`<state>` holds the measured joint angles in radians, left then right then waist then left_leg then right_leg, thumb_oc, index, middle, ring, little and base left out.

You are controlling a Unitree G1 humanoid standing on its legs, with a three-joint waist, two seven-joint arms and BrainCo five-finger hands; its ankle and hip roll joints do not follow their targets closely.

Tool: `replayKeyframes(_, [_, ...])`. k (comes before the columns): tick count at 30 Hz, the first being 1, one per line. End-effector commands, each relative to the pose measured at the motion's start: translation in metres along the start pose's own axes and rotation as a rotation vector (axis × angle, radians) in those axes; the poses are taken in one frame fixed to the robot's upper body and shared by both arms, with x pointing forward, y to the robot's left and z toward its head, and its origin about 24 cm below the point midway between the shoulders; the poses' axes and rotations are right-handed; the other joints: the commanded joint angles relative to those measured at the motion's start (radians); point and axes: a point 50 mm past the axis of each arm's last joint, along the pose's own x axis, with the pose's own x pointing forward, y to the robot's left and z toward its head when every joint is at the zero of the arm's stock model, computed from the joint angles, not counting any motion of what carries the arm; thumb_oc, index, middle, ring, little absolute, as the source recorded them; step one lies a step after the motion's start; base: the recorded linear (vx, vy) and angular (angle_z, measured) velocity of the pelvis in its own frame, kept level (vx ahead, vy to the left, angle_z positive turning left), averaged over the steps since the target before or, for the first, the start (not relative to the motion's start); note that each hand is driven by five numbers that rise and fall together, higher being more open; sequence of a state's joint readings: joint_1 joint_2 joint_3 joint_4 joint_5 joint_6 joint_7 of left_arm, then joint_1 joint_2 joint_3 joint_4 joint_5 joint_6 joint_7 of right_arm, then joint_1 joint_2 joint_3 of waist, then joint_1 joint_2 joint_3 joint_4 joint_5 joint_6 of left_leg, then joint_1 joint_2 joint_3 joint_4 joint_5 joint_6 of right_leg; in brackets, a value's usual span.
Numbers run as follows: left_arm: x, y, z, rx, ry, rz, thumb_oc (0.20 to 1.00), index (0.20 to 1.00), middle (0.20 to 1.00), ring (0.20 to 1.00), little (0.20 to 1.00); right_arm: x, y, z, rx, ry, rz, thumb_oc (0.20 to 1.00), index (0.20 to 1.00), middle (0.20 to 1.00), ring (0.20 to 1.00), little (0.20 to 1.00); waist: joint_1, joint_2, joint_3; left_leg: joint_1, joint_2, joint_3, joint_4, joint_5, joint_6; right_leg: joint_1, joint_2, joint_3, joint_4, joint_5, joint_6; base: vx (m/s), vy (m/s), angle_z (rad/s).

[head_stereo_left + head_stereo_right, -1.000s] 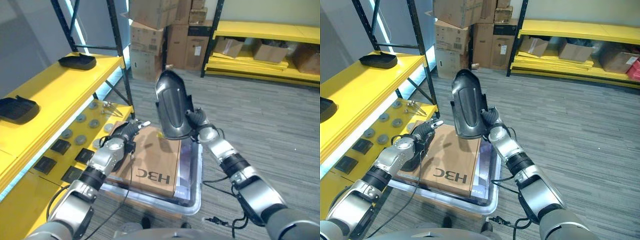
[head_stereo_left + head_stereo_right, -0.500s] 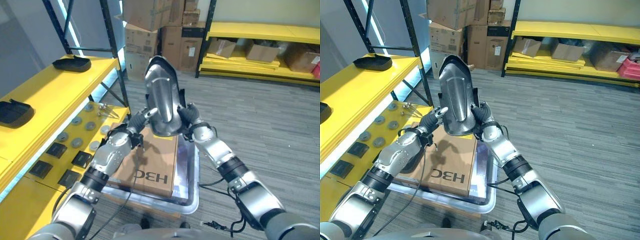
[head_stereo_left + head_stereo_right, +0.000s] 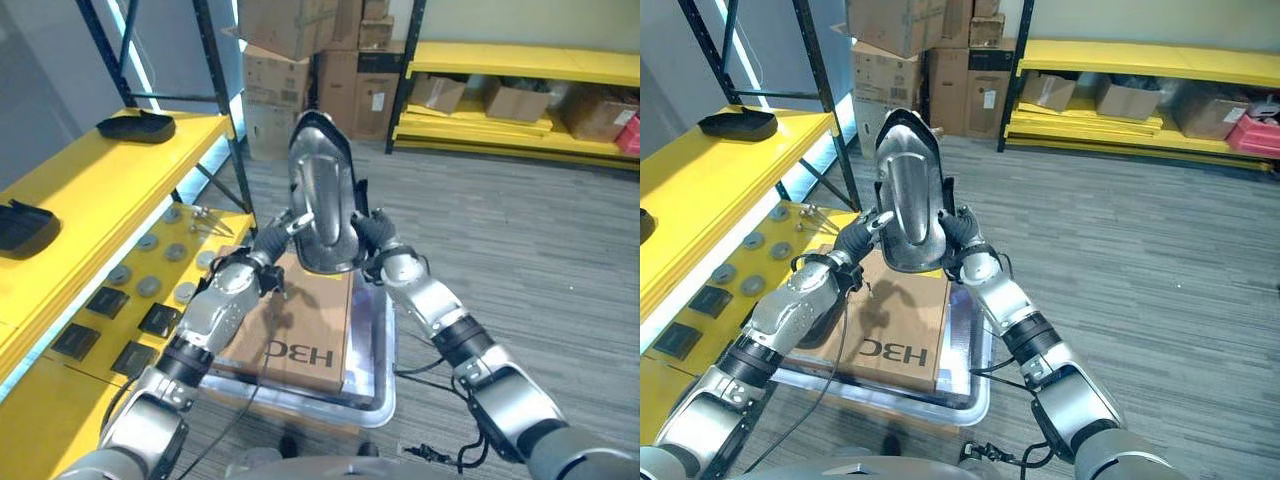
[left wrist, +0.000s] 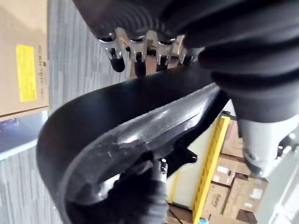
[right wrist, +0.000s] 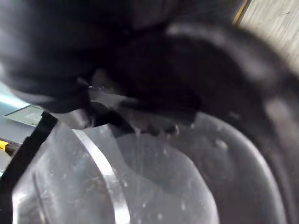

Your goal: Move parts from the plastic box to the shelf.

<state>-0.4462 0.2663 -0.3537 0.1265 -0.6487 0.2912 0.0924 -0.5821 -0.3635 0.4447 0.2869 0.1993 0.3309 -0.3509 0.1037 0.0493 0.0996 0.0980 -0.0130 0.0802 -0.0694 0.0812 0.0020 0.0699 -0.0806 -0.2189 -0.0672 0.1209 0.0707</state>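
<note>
the right hand holds one big black part (image 3: 322, 195) up in the air, over the cardboard box (image 3: 297, 322) that lies in the clear plastic box (image 3: 385, 375). the right hand (image 3: 378, 240) has its fingers curled round the part's right edge. the left hand (image 3: 268, 252) is at the other side, and its fingers (image 4: 135, 52) reach over the rim with the thumb on the near side, but it is still open and only about to grip. i think two hands will be used because the part is long and curved and could tip if only one held it.

the part stands up tall, lifted clear of the box, so it can swing over to the yellow shelf (image 3: 90, 200) on the left. two more black parts (image 3: 135, 126) already lie there, well apart. small round and square pieces (image 3: 150, 287) sit on the lower level.

the cardboard box has dark letters (image 3: 297, 352) on it, seen upside down. a yellow label (image 4: 27, 72) is on it too, but its print is too small to read.
</note>
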Motion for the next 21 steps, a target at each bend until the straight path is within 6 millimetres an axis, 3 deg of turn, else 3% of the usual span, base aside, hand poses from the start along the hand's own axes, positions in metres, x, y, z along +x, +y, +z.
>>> replayKeyframes(1, [0.005,-0.014,0.024,-0.018,-0.137,-0.079,0.200,0.200,0.200,0.200,0.200,0.001,-0.001,0.037,0.092,-0.157,-0.020,0.200,0.200,0.200,0.200,0.200,0.019,-0.056,-0.058,-0.019,0.024,-0.081,0.000,-0.047,-0.027,0.034,-0.093,0.004,0.025,-0.040,0.097,0.00,-0.002,-0.03])
replayKeyframes(7, [0.003,-0.019,0.026,-0.005,-0.134,-0.104,0.200,0.200,0.200,0.200,0.200,0.000,0.002,0.040,0.112,-0.156,-0.006,0.200,0.200,0.200,0.200,0.200,0.016,-0.057,-0.059,-0.017,0.024,-0.078,-0.003,-0.047,-0.028,0.033,-0.091,0.006,0.024,-0.040,0.097,0.00,0.000,0.00])
replayKeyframes(8, [0.003,-0.017,0.024,0.018,-0.122,-0.090,1.000,1.000,1.000,1.000,1.000,0.000,0.003,0.041,0.121,-0.156,-0.004,0.200,0.200,0.200,0.200,0.200,0.017,-0.056,-0.062,-0.016,0.023,-0.078,-0.004,-0.046,-0.027,0.033,-0.090,0.008,0.024,-0.040,0.097,0.00,0.000,0.00])
replayKeyframes(13, [0.003,-0.016,0.023,0.002,-0.123,-0.103,1.000,1.000,1.000,1.000,1.000,0.000,0.003,0.044,0.125,-0.154,-0.018,0.200,0.200,0.200,0.200,0.200,0.019,-0.055,-0.062,-0.015,0.024,-0.080,-0.004,-0.046,-0.027,0.035,-0.090,0.007,0.023,-0.040,0.097,0.00,0.000,0.00])
replayKeyframes(21, [0.002,-0.035,0.034,0.050,-0.122,-0.192,1.000,1.000,1.000,1.000,1.000,0.005,0.006,0.048,0.046,-0.155,-0.009,0.200,0.200,0.200,0.200,0.200,0.025,-0.053,-0.064,-0.021,0.021,-0.084,-0.003,-0.038,-0.026,0.031,-0.091,0.004,0.026,-0.035,0.096,0.00,0.000,0.00])
